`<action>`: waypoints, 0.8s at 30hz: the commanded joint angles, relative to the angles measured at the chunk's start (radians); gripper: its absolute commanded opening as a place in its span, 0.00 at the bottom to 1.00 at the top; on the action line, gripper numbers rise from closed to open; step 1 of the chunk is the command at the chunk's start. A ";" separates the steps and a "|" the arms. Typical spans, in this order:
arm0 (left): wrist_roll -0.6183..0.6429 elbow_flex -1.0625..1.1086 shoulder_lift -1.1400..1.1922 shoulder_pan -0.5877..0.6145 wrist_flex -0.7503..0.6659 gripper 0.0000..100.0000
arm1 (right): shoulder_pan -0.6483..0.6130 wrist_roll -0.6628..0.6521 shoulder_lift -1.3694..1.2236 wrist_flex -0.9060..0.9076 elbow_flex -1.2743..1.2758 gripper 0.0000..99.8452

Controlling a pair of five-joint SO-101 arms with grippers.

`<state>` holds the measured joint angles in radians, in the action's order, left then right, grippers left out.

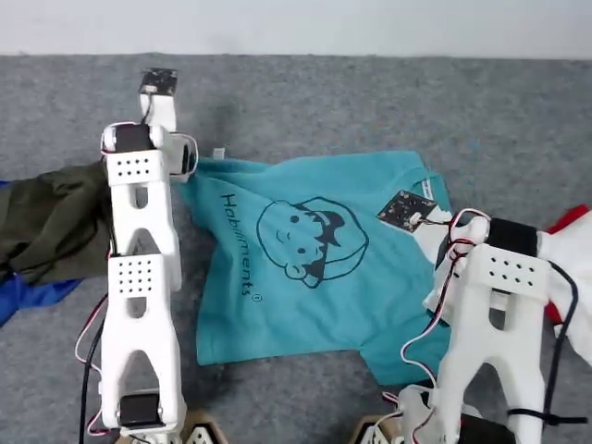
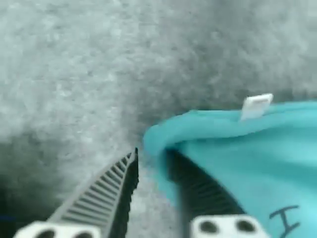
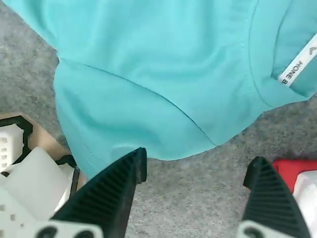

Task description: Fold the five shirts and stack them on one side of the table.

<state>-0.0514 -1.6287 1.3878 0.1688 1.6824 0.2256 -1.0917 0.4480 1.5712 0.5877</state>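
A: High view: teal shirt (image 1: 305, 259) spread flat, print up, mid-table on the grey cover (image 1: 370, 102). Collar end toward the right arm, opposite end toward the left arm.

B: Left gripper (image 2: 153, 156)?

A: Down at the shirt's far left corner. Fingers (image 2: 114, 193) slightly apart, straddling a raised fold of the teal edge. Fabric lying against one finger, a gap visible to the other. Not clamped on it.

B: Anything else by that corner?

A: Small white tag (image 2: 256, 106) sticking up from the edge, just beyond the fold.

B: Right gripper (image 3: 198, 163)?

A: Fingers (image 3: 119, 198) wide apart, holding nothing. Over bare grey cover just beside the sleeve edge, near the collar. Cannot tell whether touching the cover. Collar label (image 3: 297, 67) inside the neckline, close by.

B: Other clothes?

A: Olive shirt (image 1: 46, 222) bunched at the table's left edge, partly under the left arm, just beside the teal corner. Blue shirt (image 1: 28, 291) poking out beneath the olive one, on the side nearer the arm bases. Red cloth (image 1: 573, 220) and white cloth (image 1: 581, 314) heaped at the right edge, next to the right arm, apart from the teal shirt. Red also peeking in right beside one right finger in the right wrist view.
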 commanded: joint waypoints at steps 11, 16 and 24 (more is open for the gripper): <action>0.127 0.143 -0.344 0.046 0.080 0.27 | 0.010 0.012 -0.001 0.012 -0.037 0.32; 0.129 0.467 -0.529 0.060 0.078 0.27 | 0.007 0.012 -0.001 0.001 -0.037 0.32; 0.126 0.984 -0.890 -0.049 0.078 0.27 | 0.007 0.009 -0.001 -0.005 -0.037 0.32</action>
<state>0.0667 -0.9060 0.7296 0.1887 1.7269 0.2256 -1.0917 0.4480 1.5727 0.5877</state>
